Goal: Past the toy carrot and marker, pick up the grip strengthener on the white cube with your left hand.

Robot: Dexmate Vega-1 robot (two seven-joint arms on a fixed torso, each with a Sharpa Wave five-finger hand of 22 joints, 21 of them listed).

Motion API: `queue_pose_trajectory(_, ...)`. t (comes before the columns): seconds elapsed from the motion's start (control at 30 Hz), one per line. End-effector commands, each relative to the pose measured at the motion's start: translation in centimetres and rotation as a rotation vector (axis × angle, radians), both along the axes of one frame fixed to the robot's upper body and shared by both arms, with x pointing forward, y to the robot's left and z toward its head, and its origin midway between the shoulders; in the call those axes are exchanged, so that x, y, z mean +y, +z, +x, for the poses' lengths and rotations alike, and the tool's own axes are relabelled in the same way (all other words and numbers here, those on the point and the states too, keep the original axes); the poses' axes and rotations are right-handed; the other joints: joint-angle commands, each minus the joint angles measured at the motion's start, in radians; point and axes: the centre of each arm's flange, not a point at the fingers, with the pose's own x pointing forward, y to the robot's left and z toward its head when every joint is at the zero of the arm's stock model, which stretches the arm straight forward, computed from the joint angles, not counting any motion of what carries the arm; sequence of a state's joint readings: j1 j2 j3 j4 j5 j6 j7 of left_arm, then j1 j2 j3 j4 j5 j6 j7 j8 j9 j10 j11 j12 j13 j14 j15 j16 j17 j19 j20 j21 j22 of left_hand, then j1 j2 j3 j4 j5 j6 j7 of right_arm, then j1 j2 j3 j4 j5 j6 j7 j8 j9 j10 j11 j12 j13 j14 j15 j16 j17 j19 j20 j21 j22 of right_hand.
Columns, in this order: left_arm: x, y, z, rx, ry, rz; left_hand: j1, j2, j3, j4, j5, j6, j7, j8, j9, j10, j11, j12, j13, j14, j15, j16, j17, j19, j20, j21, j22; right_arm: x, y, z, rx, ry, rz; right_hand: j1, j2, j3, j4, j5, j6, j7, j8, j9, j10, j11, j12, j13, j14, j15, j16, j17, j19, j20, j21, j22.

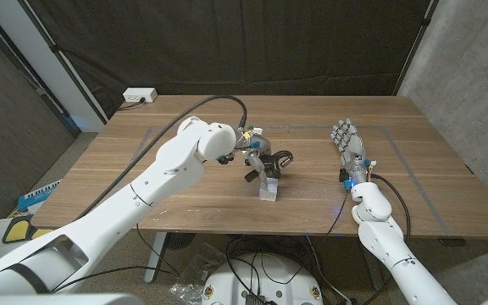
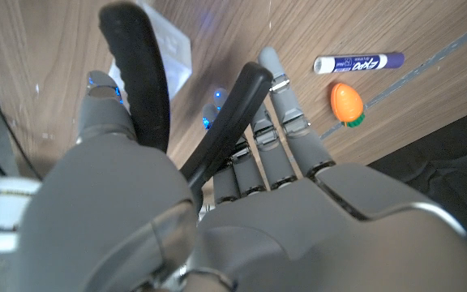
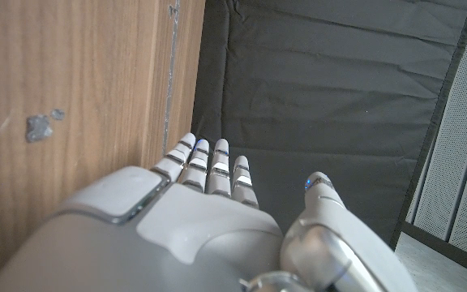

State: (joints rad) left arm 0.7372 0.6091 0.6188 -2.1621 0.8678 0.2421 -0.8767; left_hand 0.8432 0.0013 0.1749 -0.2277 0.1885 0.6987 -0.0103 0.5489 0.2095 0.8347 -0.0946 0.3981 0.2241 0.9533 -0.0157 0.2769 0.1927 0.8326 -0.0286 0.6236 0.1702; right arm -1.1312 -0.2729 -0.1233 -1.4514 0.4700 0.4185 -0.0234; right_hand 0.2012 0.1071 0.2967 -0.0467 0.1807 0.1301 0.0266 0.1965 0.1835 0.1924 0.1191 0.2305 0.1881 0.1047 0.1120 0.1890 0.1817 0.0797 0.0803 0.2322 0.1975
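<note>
already the left hand (image 1: 259,151) has the grip strengthener (image 2: 177,122) in its fingers: in the left wrist view the two black padded handles run up through the curled hand, one pressed under the thumb side, the other lying against the straight fingers (image 2: 286,122). in the head view the tool hangs just above the white cube (image 1: 268,189), seemingly lifted clear of it, though whether a handle tip is touching the cube i cannot tell. the marker (image 2: 359,62) and toy carrot (image 2: 345,102) lie on the wooden table (image 1: 185,191) beyond the cube, well apart from the hand. the chief risk, as i judge it, is the hold itself: the handles are round and sprung, and the fingers look laid along one rather than wrapped about it, so the tool could twist or slide out under its own weight as the arm rises. a low handle could also catch the cube and tip or drag it, since the cube is small and looks light. the right hand (image 1: 348,146) is held above the table off to the cube's right, fingers apart and straight, holding nothing, and seems no hazard where it is.
</note>
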Motion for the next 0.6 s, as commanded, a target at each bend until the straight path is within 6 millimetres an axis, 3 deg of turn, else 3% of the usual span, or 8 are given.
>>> queue_pose_trajectory(0.03, 3.1, 2.5, -0.6, 0.038, -0.165, -0.354, 0.252, 0.193, 0.259, 0.09, -0.001, -0.07, 0.02, -0.015, 0.047, 0.04, -0.054, -0.006, 0.049, 0.131, -0.209, -0.009, 0.037, 0.064, -0.09, -0.004, 0.011, 0.1, 0.3, 0.0, -0.004, 0.001, -0.004, -0.008, 0.002, 0.002, 0.005, 0.003, 0.005, -0.009, -0.001, 0.003, 0.01, -0.001, -0.003, 0.002, 0.009, 0.0, -0.002, 0.0, 0.005, 0.006, -0.002, 0.004)
queue_pose_trajectory(0.1, 3.3, 2.5, -0.5, 0.058, -0.178, -0.385, 0.311, 0.198, 0.323, 0.087, -0.001, -0.138, 0.034, -0.029, 0.072, 0.005, -0.042, 0.001, 0.084, 0.122, -0.208, -0.015, 0.063, 0.041, -0.104, 0.002, 0.02, 0.1, 0.3, -0.1, -0.005, -0.002, -0.005, -0.008, 0.002, 0.002, 0.005, 0.003, 0.006, -0.009, 0.0, 0.003, 0.01, 0.0, -0.003, 0.002, 0.009, 0.0, -0.002, 0.0, 0.004, 0.006, -0.002, 0.004)
queue_pose_trajectory(0.2, 3.4, 2.6, -0.4, 0.061, -0.186, -0.42, 0.376, 0.199, 0.373, 0.075, 0.001, -0.186, 0.052, -0.043, 0.091, -0.041, -0.025, 0.006, 0.114, 0.119, -0.212, -0.013, 0.09, 0.012, -0.136, 0.017, 0.034, 0.1, 0.5, -0.1, -0.008, -0.003, -0.006, -0.008, 0.002, 0.002, 0.005, 0.003, 0.006, -0.009, -0.001, 0.003, 0.009, -0.001, -0.004, 0.002, 0.009, 0.0, -0.002, 0.0, 0.004, 0.007, -0.002, 0.004)
queue_pose_trajectory(0.27, 3.6, 2.6, -0.3, 0.061, -0.193, -0.452, 0.401, 0.196, 0.385, 0.076, 0.002, -0.193, 0.061, -0.044, 0.101, -0.051, -0.012, 0.014, 0.128, 0.138, -0.216, -0.001, 0.107, 0.021, -0.164, 0.039, 0.045, 0.1, 0.6, -0.2, -0.011, -0.001, -0.006, -0.008, 0.002, 0.002, 0.005, 0.003, 0.005, -0.009, -0.001, 0.003, 0.01, -0.003, -0.003, 0.002, 0.009, -0.001, -0.002, 0.0, 0.004, 0.007, -0.002, 0.004)
queue_pose_trajectory(0.37, 4.1, 2.6, -0.2, 0.065, -0.209, -0.538, 0.424, 0.184, 0.39, 0.081, 0.007, -0.179, 0.081, -0.036, 0.118, -0.054, 0.004, 0.032, 0.153, 0.158, -0.215, 0.015, 0.135, 0.053, -0.182, 0.082, 0.059, 0.1, 0.7, -0.2, -0.012, -0.002, -0.007, -0.008, 0.002, 0.003, 0.005, 0.003, 0.006, -0.01, -0.001, 0.003, 0.009, -0.003, -0.004, 0.002, 0.009, -0.001, -0.002, 0.0, 0.004, 0.006, -0.002, 0.004)
queue_pose_trajectory(0.5, 4.7, 2.7, -0.3, 0.037, -0.225, -0.619, 0.487, 0.172, 0.404, 0.065, 0.017, -0.098, 0.1, -0.002, 0.147, -0.048, 0.03, 0.067, 0.194, 0.179, -0.209, 0.047, 0.205, 0.1, -0.189, 0.152, 0.074, 0.0, 0.7, -0.2, -0.012, -0.003, -0.007, -0.008, 0.001, 0.003, 0.005, 0.003, 0.006, -0.01, -0.001, 0.003, 0.01, -0.002, -0.004, 0.002, 0.009, 0.0, -0.002, 0.0, 0.005, 0.006, -0.002, 0.004)
queue_pose_trajectory(0.6, 4.9, 2.6, -0.5, 0.017, -0.239, -0.672, 0.536, 0.17, 0.41, 0.066, 0.02, -0.055, 0.12, 0.006, 0.163, -0.02, 0.047, 0.099, 0.228, 0.192, -0.207, 0.095, 0.291, 0.13, -0.19, 0.207, 0.08, 0.0, 0.7, -0.2, -0.013, -0.003, -0.008, -0.009, 0.001, 0.003, 0.005, 0.003, 0.006, -0.01, -0.001, 0.003, 0.01, -0.002, -0.004, 0.002, 0.009, 0.0, -0.003, 0.0, 0.004, 0.006, -0.002, 0.004)
